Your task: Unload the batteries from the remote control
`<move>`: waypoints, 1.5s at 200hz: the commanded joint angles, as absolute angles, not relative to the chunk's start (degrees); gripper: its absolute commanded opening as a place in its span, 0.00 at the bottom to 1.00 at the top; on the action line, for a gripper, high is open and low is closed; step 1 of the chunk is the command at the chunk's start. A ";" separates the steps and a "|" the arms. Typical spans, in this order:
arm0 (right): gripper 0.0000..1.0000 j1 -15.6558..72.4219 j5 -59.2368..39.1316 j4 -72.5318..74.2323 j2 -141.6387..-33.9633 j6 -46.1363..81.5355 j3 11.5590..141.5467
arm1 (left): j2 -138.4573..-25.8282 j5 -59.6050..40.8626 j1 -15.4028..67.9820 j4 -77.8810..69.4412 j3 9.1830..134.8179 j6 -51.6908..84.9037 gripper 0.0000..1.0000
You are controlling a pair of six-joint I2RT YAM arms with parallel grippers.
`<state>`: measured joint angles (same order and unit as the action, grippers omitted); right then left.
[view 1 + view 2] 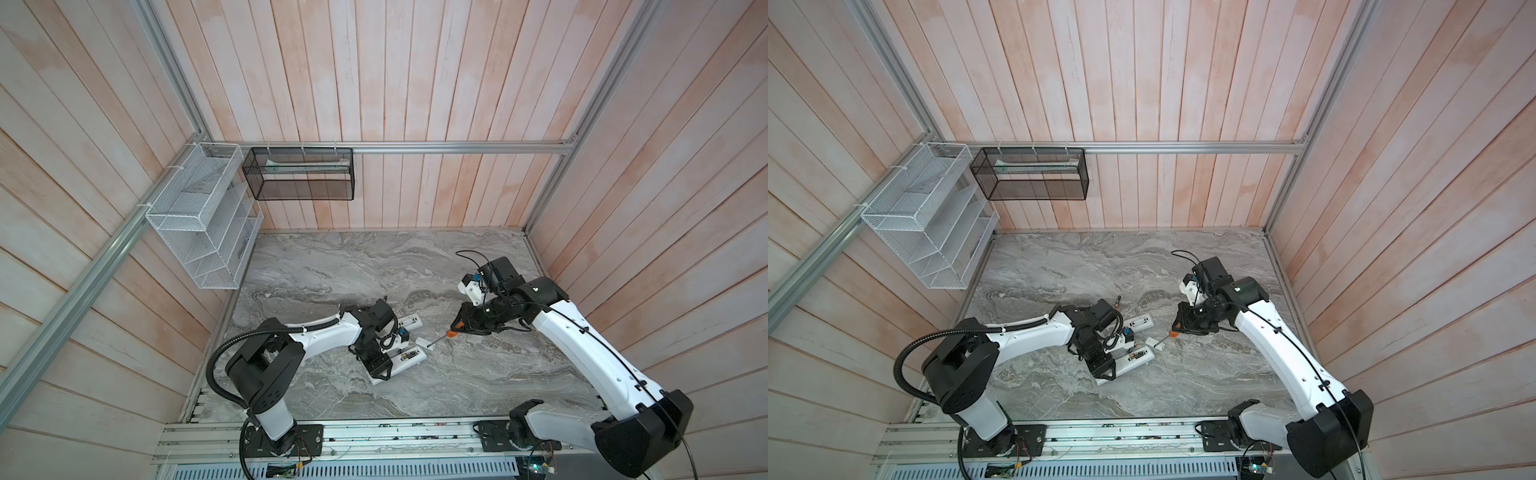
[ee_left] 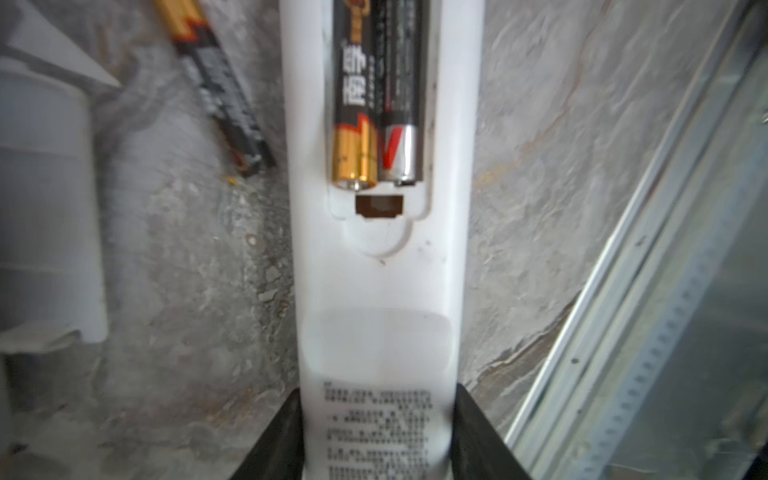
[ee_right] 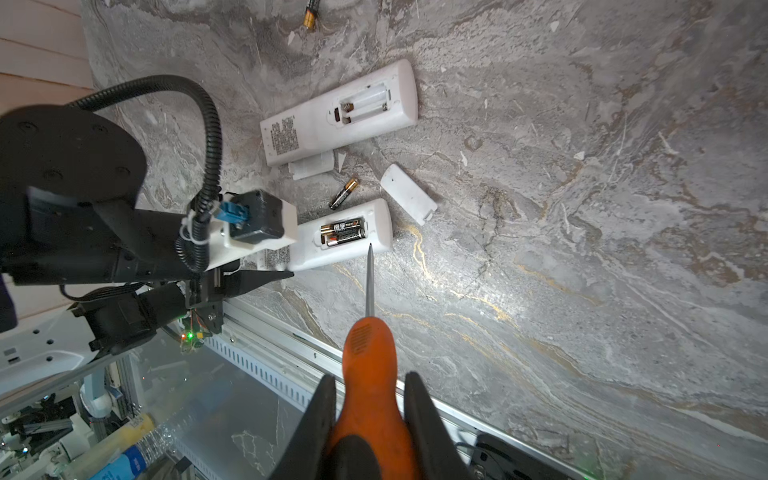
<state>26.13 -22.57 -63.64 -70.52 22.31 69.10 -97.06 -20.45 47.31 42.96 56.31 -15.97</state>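
Clock refs: as in the top views, 12 = back wall.

L gripper [image 2: 376, 390] is clamped on the remote [image 2: 380, 311] at its printed-label end, w/ black fingers [image 2: 272, 440] pressed on both long sides. The remote lies back-up on the marble table [image 1: 332, 266], bay end pointing approx 2 o'clock, cover off. Two batteries [image 2: 376, 104] sit side by side in the bay, one gold-ended, one silver-ended w/ a red mark.

A loose battery [image 3: 344, 193] lies on the table just beside the remote, between it and the 2nd remote [image 3: 340, 112]. The 2nd remote lies at 12 o'clock of the first, and its bay is empty. A far battery [image 1: 1118, 300] lies at approx 11 o'clock of the 2nd remote, apart from it.

One cover [image 3: 409, 199] lies at approx 1–2 o'clock of the held remote's bay. A smaller cover [image 3: 311, 164] sits right against the 2nd remote's long edge.

R gripper [image 3: 370, 376] is closed on the screwdriver [image 3: 368, 345] by its orange handle. The handle lies off toward 2 o'clock from the tip. The tip is at the remote's edge beside the bay; can't tell if it touches.
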 commanded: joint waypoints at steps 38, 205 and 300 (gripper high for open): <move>0.05 27.94 -26.99 -61.78 -68.25 18.81 64.16 | -93.13 -6.89 51.66 31.81 46.82 -23.96 0.08; 0.05 29.60 -26.19 -58.13 -70.44 18.07 59.70 | -88.54 -0.79 52.53 27.84 42.65 -28.67 0.09; 0.05 29.82 -26.81 -56.29 -69.23 19.86 55.46 | -88.32 -0.18 52.51 27.69 42.72 -28.40 0.08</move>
<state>29.58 -26.44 -55.88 -69.63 19.09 56.99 -87.77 -7.88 53.45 28.58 44.31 -28.03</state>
